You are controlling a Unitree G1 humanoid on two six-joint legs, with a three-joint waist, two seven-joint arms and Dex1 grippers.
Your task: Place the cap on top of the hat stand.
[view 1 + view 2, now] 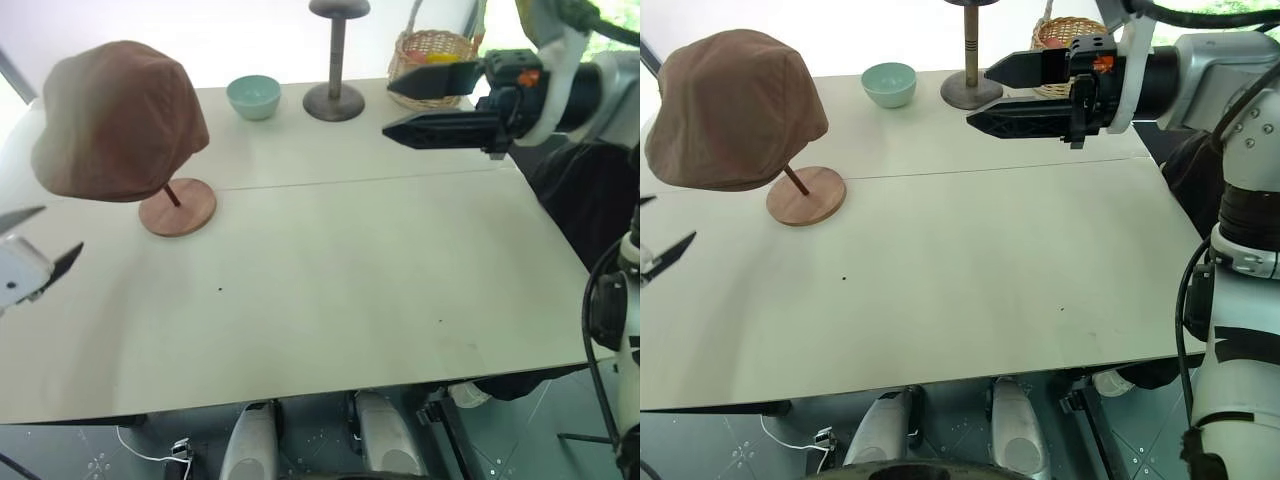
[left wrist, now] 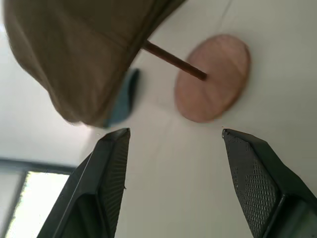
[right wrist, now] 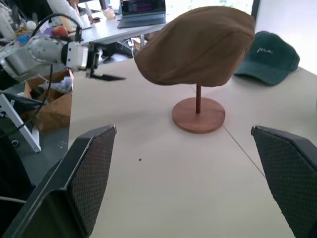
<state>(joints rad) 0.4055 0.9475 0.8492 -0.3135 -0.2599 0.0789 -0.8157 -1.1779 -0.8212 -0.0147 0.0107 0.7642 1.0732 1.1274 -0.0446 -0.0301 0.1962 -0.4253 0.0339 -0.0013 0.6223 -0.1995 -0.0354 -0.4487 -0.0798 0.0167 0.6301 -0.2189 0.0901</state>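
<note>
Near the tabletop's (image 1: pixel 350 280) far left corner, the cap (image 1: pixel 120 120) sits atop the hat stand (image 1: pixel 178 207). Over the far right edge, the right gripper (image 1: pixel 398 108) hangs with fingers spread, empty. Over the table's left side, the left gripper (image 2: pixel 173 141) is parted, empty.

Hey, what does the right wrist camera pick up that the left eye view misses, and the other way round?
Right wrist view alone: a dark baseball cap lying on the table behind the brown one, and a laptop on a desk further back.

Left eye view alone: a teal bowl, a dark grey stand and a wicker basket along the table's far edge.

Both: the cap sitting on the hat stand, the white table, the left gripper off to the side and the open right gripper, neither touching the cap.
</note>
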